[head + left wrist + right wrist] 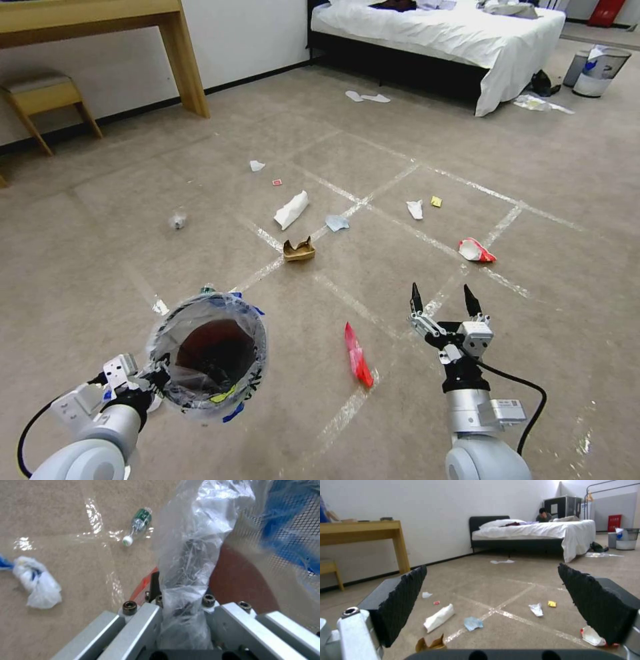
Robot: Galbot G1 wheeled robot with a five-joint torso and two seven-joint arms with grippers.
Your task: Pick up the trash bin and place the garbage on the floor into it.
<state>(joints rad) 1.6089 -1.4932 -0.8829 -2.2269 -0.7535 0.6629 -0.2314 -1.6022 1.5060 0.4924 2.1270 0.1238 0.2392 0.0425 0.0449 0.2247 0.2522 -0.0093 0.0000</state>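
Note:
My left gripper (145, 381) is shut on the near rim of the trash bin (208, 357) and holds it off the floor at lower left. In the left wrist view the bin's crinkled clear liner (186, 562) is pinched between the fingers (143, 620). My right gripper (444, 301) hangs open and empty above the floor (100, 267); its view shows both pads (403, 597) wide apart. Garbage lies ahead: a red wrapper (357, 357), a torn cardboard box (299, 250), white papers (291, 210), a red-and-white wrapper (476, 250) and a plastic bottle (138, 525).
A bed (467, 33) stands at the back, with a larger silvery bin (600, 70) to its right. A wooden desk (180, 60) and stool (40, 93) line the left wall. Small scraps (436, 201) and a crumpled tissue (36, 582) dot the taped carpet.

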